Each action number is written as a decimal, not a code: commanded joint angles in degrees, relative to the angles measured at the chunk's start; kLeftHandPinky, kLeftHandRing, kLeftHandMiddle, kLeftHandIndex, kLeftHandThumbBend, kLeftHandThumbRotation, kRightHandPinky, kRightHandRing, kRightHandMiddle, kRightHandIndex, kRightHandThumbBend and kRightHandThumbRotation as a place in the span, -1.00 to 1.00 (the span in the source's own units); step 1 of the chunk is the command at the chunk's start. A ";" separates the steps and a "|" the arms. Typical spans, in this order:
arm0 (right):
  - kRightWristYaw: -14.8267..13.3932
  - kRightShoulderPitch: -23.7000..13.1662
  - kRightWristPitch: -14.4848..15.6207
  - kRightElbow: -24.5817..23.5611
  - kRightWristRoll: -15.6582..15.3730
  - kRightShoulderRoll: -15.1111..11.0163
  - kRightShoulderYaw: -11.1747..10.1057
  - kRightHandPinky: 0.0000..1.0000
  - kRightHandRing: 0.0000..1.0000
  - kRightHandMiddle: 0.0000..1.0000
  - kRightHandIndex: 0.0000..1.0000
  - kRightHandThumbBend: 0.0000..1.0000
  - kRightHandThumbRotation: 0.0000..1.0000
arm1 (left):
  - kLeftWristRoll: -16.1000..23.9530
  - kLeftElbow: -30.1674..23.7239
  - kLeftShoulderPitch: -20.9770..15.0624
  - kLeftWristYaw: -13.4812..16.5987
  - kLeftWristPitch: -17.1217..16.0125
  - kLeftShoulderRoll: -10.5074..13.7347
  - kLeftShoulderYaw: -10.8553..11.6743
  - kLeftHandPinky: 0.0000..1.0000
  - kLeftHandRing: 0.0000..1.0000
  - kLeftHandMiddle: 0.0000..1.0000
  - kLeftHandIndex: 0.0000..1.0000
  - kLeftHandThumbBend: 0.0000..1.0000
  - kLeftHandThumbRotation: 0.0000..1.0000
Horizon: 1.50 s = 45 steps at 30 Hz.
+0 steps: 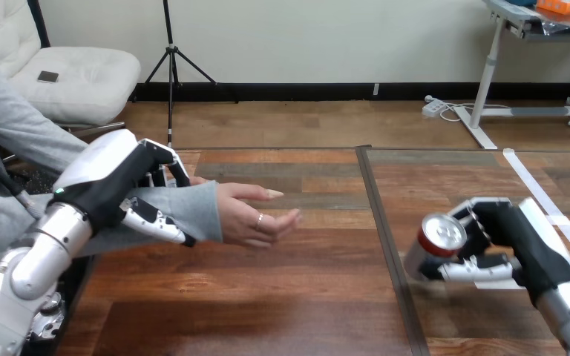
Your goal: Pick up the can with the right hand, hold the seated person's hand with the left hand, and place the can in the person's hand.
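While the left hand (109, 191) is clasping the person's wrist (193, 211), the right hand (508, 233) is gripping the tilted can (441, 239) (well apart from the person's open palm (256, 216)), so carrying it across level and slowly matters.

L black-and-white hand (111, 182) curled round person's grey-sleeved wrist (193, 208). R hand (516, 233) grips tilted silver can w/ red rim (439, 239), at brown wooden table's (267, 297) R side.

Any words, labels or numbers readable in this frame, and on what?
None can be read. The can, held in the right hand, shows its silver top and a red band, no legible print. The white tape on the table bears no writing.
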 commanded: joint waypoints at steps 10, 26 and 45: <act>0.15 -9.31 -1.40 -2.15 0.87 0.98 0.54 -0.43 -0.35 -0.24 -0.14 0.61 -1.00 | -1.71 -4.33 -1.41 0.14 -0.89 -3.08 -0.15 -0.63 -0.52 -0.38 -0.12 0.57 -1.00; -0.36 -12.18 -1.17 -1.54 -0.49 1.50 2.27 -0.53 -0.45 -0.33 -0.15 0.61 -1.00 | -1.43 -4.01 -1.06 -0.11 -1.82 -3.47 -0.18 -0.65 -0.55 -0.40 -0.12 0.59 -1.00; 0.28 -14.85 -1.90 -0.32 -0.45 3.25 3.11 -0.45 -0.38 -0.26 -0.16 0.62 -1.00 | -1.10 -3.66 -0.86 0.35 -1.98 -5.06 -0.55 -0.62 -0.52 -0.37 -0.14 0.62 -1.00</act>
